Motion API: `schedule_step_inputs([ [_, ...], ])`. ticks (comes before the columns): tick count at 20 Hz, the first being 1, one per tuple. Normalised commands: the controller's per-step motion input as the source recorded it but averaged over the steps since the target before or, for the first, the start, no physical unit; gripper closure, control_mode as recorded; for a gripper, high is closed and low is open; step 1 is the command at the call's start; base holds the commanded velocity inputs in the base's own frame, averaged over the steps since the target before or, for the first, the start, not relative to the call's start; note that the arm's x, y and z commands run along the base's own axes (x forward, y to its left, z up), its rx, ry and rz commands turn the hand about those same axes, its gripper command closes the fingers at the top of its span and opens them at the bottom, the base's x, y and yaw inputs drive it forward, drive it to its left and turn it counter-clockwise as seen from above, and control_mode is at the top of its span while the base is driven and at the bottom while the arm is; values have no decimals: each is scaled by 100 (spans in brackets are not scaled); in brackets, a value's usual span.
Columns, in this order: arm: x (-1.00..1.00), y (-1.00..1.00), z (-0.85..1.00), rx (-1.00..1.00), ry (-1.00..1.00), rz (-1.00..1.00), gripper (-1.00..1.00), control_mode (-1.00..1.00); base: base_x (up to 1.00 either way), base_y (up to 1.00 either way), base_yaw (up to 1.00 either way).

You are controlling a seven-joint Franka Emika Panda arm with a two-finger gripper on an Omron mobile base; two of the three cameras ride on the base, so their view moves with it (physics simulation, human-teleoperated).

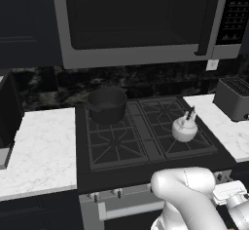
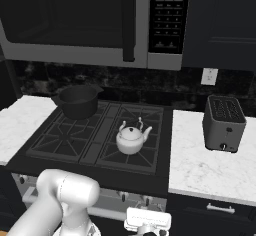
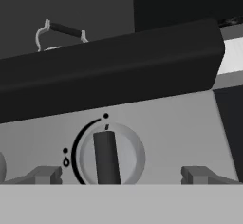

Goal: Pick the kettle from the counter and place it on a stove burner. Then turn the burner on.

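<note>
the kettle (image 1: pixel 185 128) sits on the near right stove burner (image 1: pixel 187 139) of the black cooktop, upright, spout and thin dark handle clear of the grate edges, so the placing step looks done and the knob is what remains. the dark saucepan (image 1: pixel 106 105) stands on the far left burner, well apart from it. the white marble surface (image 2: pixel 207 167) to the right carries only the toaster (image 2: pixel 224 123).

in the hand view the hand (image 3: pixel 118 181) faces the stove's grey front panel, with a round knob (image 3: pixel 109 154) centred between its fingertips (image 3: pixel 45 174). the jaws stand wide, on either side of the knob, holding nothing.

the knob looks stiff and rigid, with a raised dark bar across its middle; that bar is the place to pinch, since the smooth round rim would likely slip. it probably needs a firm squeeze and a steady twist toward the flame mark at its lower left.
</note>
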Motion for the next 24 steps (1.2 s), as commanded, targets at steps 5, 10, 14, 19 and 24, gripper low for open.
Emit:
schedule_step_inputs([
  [5,0,0,14,0,-2,0,-100,-100,0,0,0],
  [10,0,0,0,0,0,0,-100,-100,0,0,0],
  [14,3,0,0,0,0,0,-100,-100,0,0,0],
  [19,11,0,4,0,0,0,-100,-100,0,0,0],
  [24,15,0,0,0,0,0,-100,-100,0,0,0],
])
